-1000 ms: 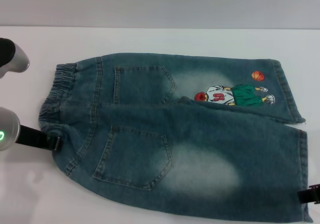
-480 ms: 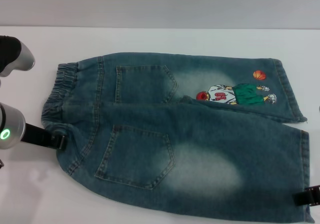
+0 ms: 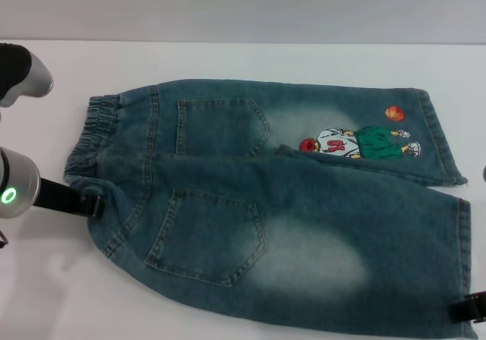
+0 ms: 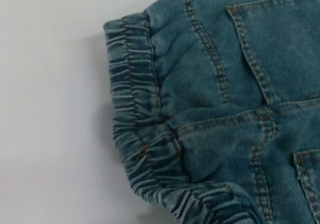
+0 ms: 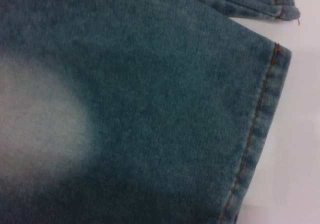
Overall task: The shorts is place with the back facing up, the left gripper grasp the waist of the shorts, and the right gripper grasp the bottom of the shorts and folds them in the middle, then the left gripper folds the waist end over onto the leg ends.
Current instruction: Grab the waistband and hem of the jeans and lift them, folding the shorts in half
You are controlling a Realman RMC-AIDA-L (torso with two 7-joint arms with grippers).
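The shorts point(image 3: 288, 203) lie flat on the white table, back up, with both patch pockets showing. The waist of the shorts point(image 3: 95, 131) is the ruffled band at the left, seen close in the left wrist view point(image 4: 135, 109) with its near part bunched. The bottom of the shorts, the leg ends point(image 3: 462, 256), lies at the right, and the basketball print point(image 3: 357, 143) is on the far leg. My left gripper point(image 3: 89, 202) touches the near corner of the waist. My right gripper point(image 3: 465, 310) sits at the near leg's hem point(image 5: 260, 129), mostly cut off by the frame.
The white table point(image 3: 250, 59) runs to a grey wall behind. A silver-grey section of the left arm point(image 3: 19, 74) hangs over the far left. Bare tabletop borders the shorts on the far side and at the left.
My left gripper has shifted right and toward the far side, and the near waist corner has moved with it. My right gripper has slid nearer the table's front edge.
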